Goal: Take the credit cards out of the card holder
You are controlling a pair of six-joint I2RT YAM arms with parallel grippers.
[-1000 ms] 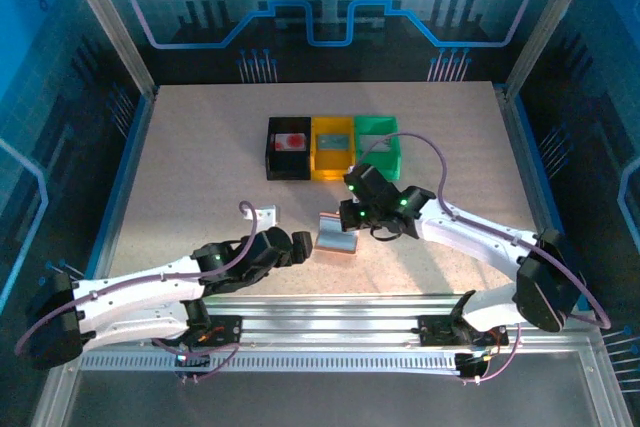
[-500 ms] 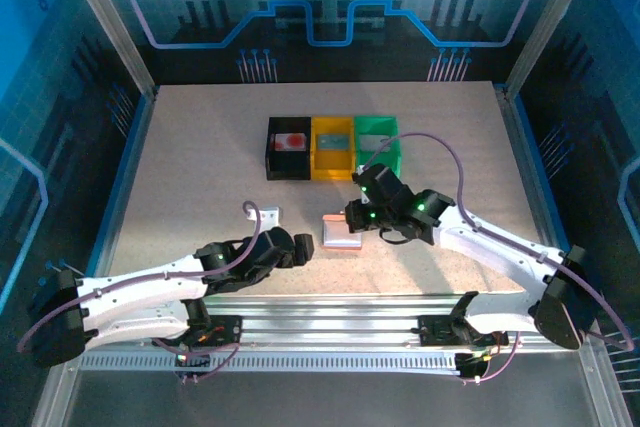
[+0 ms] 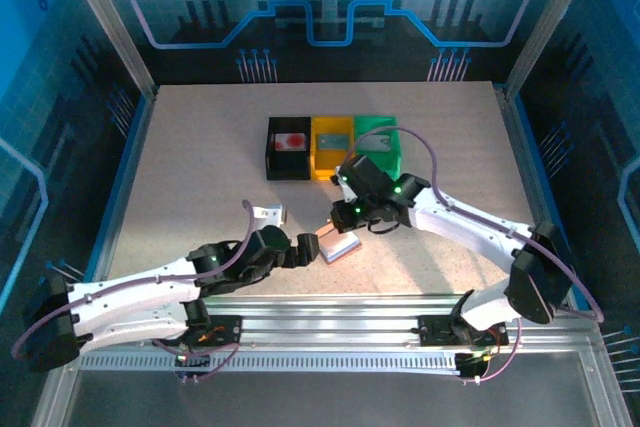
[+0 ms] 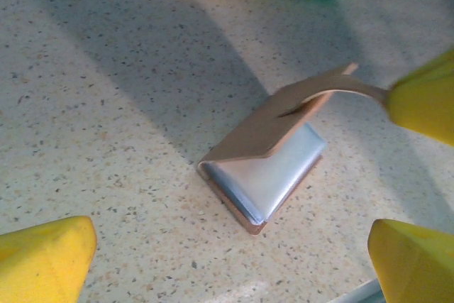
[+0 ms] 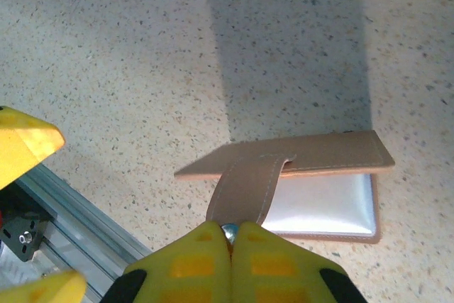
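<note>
A: Why do we pinch the strap [image 5: 245,188] of the salmon-pink bifold card holder [image 5: 305,162]?

B: Our right gripper [image 5: 230,230], clamped on it, tilts the flap up off the speckled table [image 3: 200,147], likely so our wide-open left gripper [image 3: 311,250], just beside, can reach inside.

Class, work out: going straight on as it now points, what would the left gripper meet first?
Most likely the card holder, lying straight ahead of the open left gripper, its strap pinched by the right gripper.

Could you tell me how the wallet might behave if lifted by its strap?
The wallet is probably floppy: its flap curves up where the right claw pinches the strap. It looks thin, so likely light; it may hang open.
</note>
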